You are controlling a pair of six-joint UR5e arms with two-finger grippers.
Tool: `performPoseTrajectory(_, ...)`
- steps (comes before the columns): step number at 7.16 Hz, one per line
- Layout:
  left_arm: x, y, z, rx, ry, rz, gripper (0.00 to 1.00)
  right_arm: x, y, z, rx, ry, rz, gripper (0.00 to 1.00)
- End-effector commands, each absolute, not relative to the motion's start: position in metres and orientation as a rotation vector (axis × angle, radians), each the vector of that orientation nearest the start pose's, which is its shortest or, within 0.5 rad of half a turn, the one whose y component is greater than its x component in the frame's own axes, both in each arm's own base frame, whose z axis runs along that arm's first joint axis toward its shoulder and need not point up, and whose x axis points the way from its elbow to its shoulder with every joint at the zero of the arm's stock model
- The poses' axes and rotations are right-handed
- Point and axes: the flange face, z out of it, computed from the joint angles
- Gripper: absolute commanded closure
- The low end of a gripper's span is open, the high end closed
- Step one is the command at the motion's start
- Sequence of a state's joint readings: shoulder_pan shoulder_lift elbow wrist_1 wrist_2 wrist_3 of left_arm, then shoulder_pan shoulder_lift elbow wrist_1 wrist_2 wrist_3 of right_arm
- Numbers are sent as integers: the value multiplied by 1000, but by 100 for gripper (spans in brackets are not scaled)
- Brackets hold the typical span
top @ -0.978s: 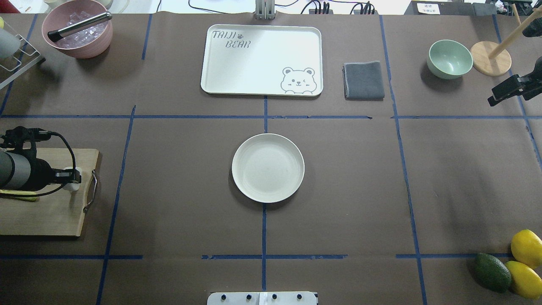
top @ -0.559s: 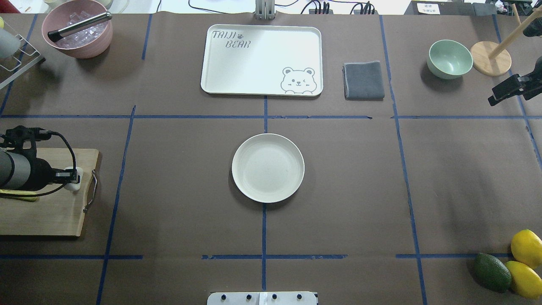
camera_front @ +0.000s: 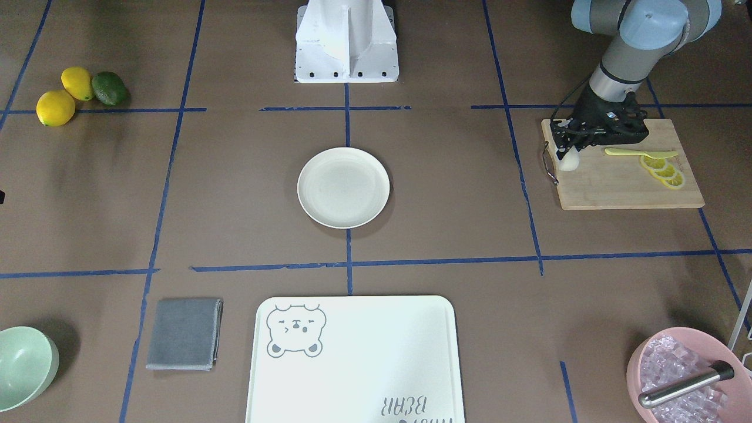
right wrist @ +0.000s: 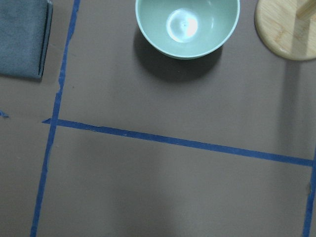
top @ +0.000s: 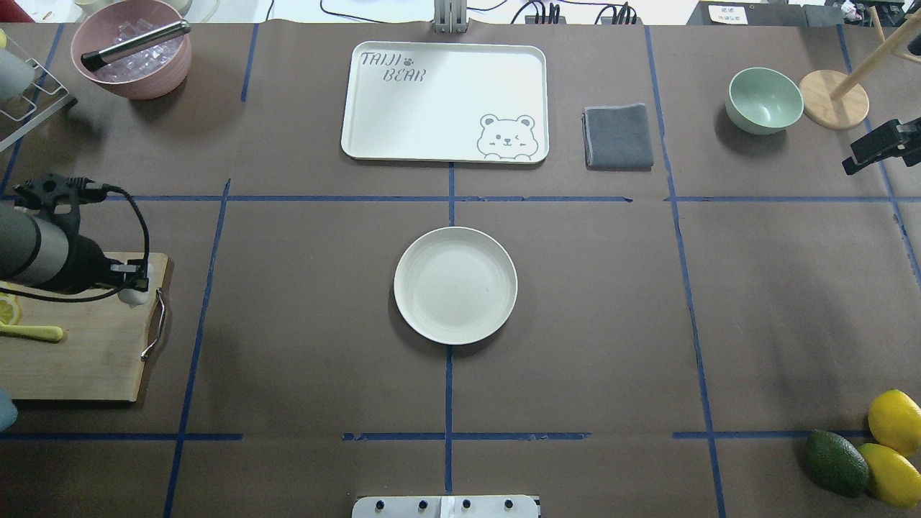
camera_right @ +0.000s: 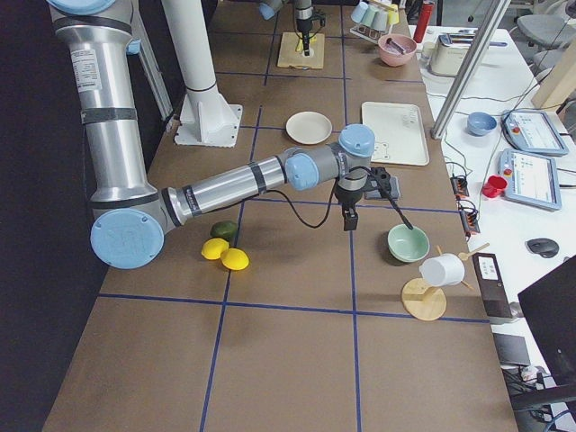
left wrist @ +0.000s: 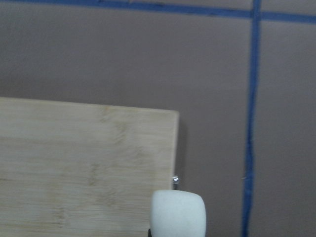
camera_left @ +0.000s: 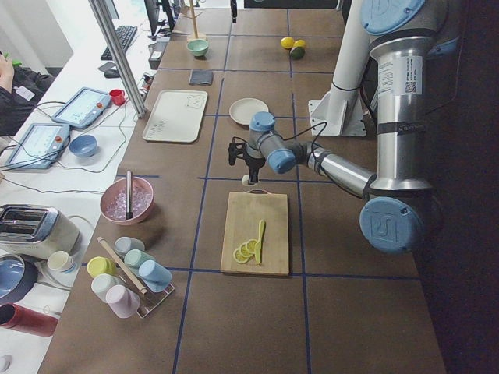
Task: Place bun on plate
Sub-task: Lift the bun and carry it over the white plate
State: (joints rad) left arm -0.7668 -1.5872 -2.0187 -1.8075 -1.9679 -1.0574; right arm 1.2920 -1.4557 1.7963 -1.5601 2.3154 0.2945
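Observation:
The bun, a small white roll, is held in my left gripper, which is shut on it over the far right corner of the wooden cutting board. In the left wrist view the bun hangs over the board's right edge. The front view shows the bun under the black fingers. The round cream plate sits bare at the table's middle, well to the right of the bun. My right gripper hovers at the far right edge near the mint bowl, wide open with nothing in it.
Lemon slices and a yellow knife lie on the board. A bear-printed tray, grey cloth, mint bowl and pink ice bowl line the far side. Two lemons and an avocado sit near right.
My left gripper has shut on the bun and lifted it off the board, shifting it a little sideways. The right gripper has drifted a little farther right and away.

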Motion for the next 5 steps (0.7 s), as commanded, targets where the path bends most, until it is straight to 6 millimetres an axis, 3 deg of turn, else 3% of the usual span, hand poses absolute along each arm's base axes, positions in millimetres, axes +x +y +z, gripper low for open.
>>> performPoseTrajectory(1,322,-445,304,82,743,-106,70,-44,-521,522,114,-814,-138,0)
performPoseTrajectory(2,343,-448,267,61,752,-134,70,-18,-509,548,110,-815,-139,0)
performPoseTrajectory(3,386,-436,240,15,775,-167,70,7,-482,582,95,-804,-149,0)
performPoseTrajectory(5,460,-438,191,17,776,-216,70,65,-461,635,110,-801,-155,0)
